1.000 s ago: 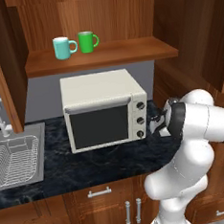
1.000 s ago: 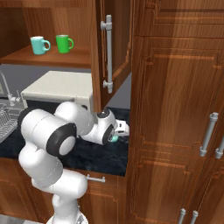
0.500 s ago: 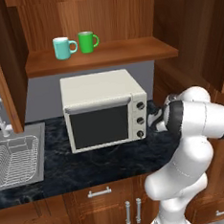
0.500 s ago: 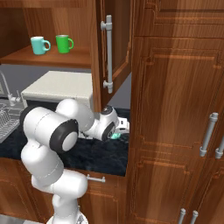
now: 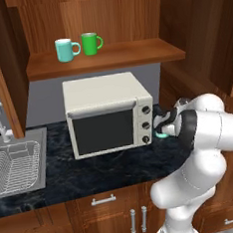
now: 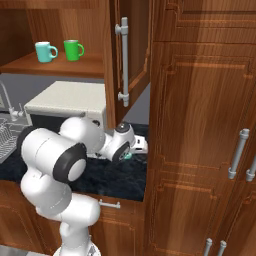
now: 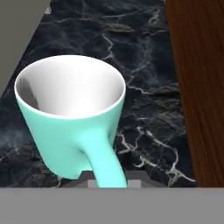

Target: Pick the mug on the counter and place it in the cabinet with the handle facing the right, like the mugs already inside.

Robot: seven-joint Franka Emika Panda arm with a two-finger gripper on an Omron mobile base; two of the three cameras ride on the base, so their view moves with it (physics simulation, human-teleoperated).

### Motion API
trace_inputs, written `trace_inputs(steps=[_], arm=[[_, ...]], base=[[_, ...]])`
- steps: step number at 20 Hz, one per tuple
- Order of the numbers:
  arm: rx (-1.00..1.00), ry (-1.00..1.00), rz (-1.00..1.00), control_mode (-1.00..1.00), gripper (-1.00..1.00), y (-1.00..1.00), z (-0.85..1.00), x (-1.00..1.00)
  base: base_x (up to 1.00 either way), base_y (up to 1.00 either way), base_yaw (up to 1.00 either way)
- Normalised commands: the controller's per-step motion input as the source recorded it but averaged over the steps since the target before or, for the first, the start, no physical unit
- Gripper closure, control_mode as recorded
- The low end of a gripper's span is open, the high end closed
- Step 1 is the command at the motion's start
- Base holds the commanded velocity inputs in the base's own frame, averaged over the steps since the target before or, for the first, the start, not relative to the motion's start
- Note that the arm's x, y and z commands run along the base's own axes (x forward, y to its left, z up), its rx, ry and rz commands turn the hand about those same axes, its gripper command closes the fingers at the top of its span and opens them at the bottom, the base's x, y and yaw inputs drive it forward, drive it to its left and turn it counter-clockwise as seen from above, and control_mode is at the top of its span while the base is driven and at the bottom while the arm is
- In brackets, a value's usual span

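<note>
Hand view gives the close look: the mug (image 7: 70, 118), glossy aqua with a white inner wall, flares to its rim, its loop handle running down to the fingers over the veined black counter (image 7: 144, 52); whether they grip it I can't tell. Base views add the cream toaster oven (image 5: 108, 116) and wooden cabinet (image 5: 108, 59) holding the mugs (image 5: 78, 46).

Soft, even light is filling all three rendered views, with no glare and no motion blur. In the left base view the cabinet (image 5: 103, 57) shelf is casting shade on the grey wall beneath it, toward 6 o'clock. The counter (image 5: 88, 171) is staying dark, its pale veins reading faintly. In the hand view the mug (image 7: 72, 118) is looking crisp and bright, its white inner wall shading grey toward 9 o'clock. Edges are appearing slightly jagged; straight lines are showing no bending.
</note>
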Motion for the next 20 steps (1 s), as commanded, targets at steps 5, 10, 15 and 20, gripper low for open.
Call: trace_inputs(steps=[5,10,15,20], arm=[[0.0,-0.03,0.0,-1.0,1.0,0.39,-0.04,-0.33],[-0.02,-0.09,0.0,-1.0,1.0,0.37,0.03,-0.5],[-0.03,-0.13,0.0,-1.0,1.0,0.24,0.36,-0.54],[0.0,-0.15,0.0,-1.0,1.0,0.22,0.68,-0.45]], base=[[0.0,0.0,0.0],[0.0,0.0,0.0],[0.0,0.0,0.0],[0.0,0.0,0.0]])
